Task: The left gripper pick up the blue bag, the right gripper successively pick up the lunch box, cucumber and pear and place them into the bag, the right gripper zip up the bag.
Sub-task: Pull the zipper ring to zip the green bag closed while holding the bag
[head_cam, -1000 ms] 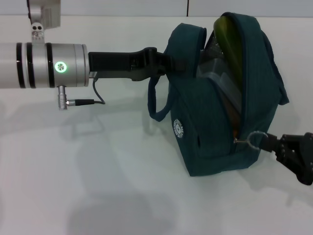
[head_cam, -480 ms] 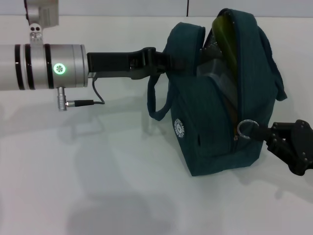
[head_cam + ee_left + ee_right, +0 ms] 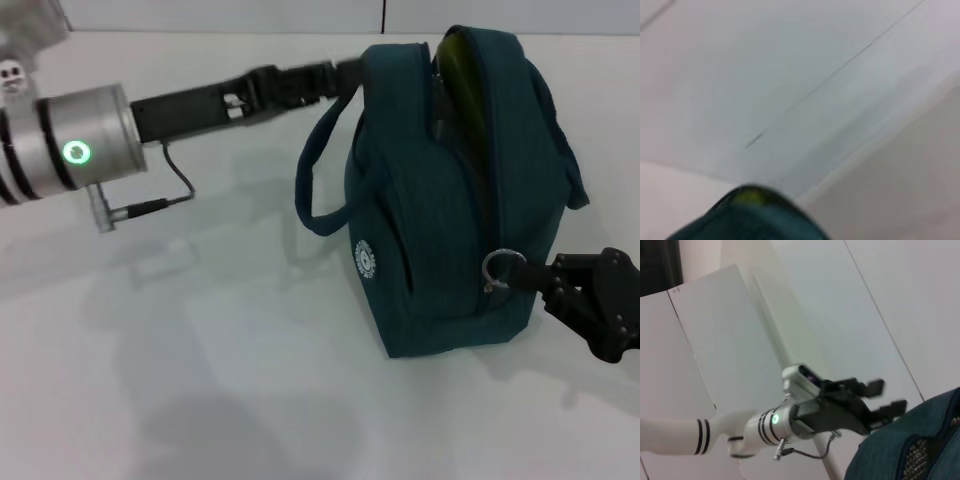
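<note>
Here: 1 blue bag [image 3: 440, 200], 2 end effectors: left [image 3: 345, 75], right [image 3: 545, 280].

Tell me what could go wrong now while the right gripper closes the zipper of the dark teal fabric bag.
1. The right gripper holds only the thin metal ring pull; it may slip out.
2. The left gripper sits at the top edge of the dark teal fabric bag; with a weak grip, the bag could tip.
3. Something yellow-green in the opening may block the zipper.
</note>
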